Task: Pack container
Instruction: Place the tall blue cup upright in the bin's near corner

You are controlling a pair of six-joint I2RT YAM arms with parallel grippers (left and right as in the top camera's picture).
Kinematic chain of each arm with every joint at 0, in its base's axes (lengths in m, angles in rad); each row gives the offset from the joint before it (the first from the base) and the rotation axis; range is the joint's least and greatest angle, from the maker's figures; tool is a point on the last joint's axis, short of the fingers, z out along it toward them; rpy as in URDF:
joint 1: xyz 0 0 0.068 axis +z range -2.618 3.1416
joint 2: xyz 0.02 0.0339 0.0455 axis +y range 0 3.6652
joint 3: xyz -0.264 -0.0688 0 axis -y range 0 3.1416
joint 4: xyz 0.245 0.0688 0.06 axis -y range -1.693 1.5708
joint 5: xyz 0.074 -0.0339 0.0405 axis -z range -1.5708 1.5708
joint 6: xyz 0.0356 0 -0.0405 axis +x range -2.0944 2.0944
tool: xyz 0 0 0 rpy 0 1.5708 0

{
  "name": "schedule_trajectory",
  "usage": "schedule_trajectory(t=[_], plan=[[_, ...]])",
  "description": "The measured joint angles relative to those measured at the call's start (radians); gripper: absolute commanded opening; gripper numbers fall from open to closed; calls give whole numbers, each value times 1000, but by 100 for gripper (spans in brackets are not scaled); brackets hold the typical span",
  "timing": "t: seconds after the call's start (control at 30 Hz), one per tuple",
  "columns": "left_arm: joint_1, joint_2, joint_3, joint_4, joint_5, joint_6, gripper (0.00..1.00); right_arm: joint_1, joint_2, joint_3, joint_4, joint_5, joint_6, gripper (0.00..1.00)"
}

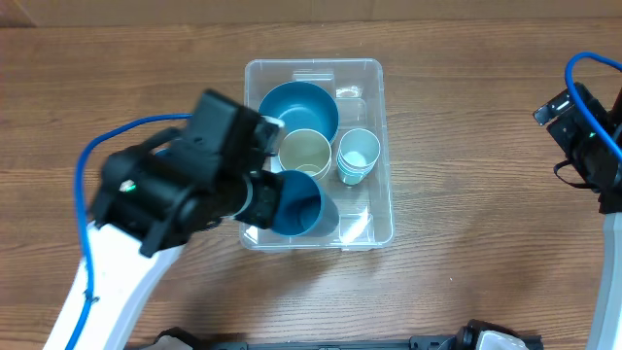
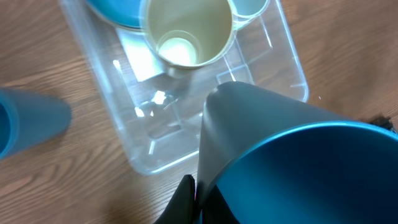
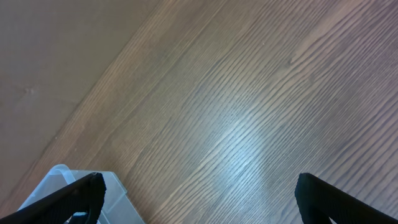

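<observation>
At the left, the left hand [image 1: 260, 194] is closed on a dark blue plastic cup [image 1: 299, 206], which tilts over the near left corner of the large clear plastic rectangular container [image 1: 367, 222]. The container sits in the middle of the wooden counter [image 1: 466, 117]. Inside it, a round blue bowl [image 1: 296, 105] fills the far left. A cream plastic cup [image 1: 305, 151] stands beside the bowl, then a stack of pale blue cups [image 1: 358, 151]. Far right, well apart, the right hand [image 3: 199, 198] hangs wide open over bare wood.
</observation>
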Motion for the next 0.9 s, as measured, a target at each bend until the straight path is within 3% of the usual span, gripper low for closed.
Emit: schedule_trajectory(t=[0.13,0.33,0.43,0.73,0.77,0.9], plan=[[-113,130,0,66,-101,-41,4,0,0,0,0,0,0,100],[-147,321,0,166,-150,-53,4,0,0,0,1,0,0,100],[-169,364,0,203,-157,-54,15,0,0,0,0,0,0,100],[-225,370,0,189,-172,-89,25,0,0,0,0,0,-1,100],[-231,370,8,170,-172,-93,27,0,0,0,0,0,0,100],[-243,335,136,56,-221,-116,53,0,0,0,0,0,0,100]])
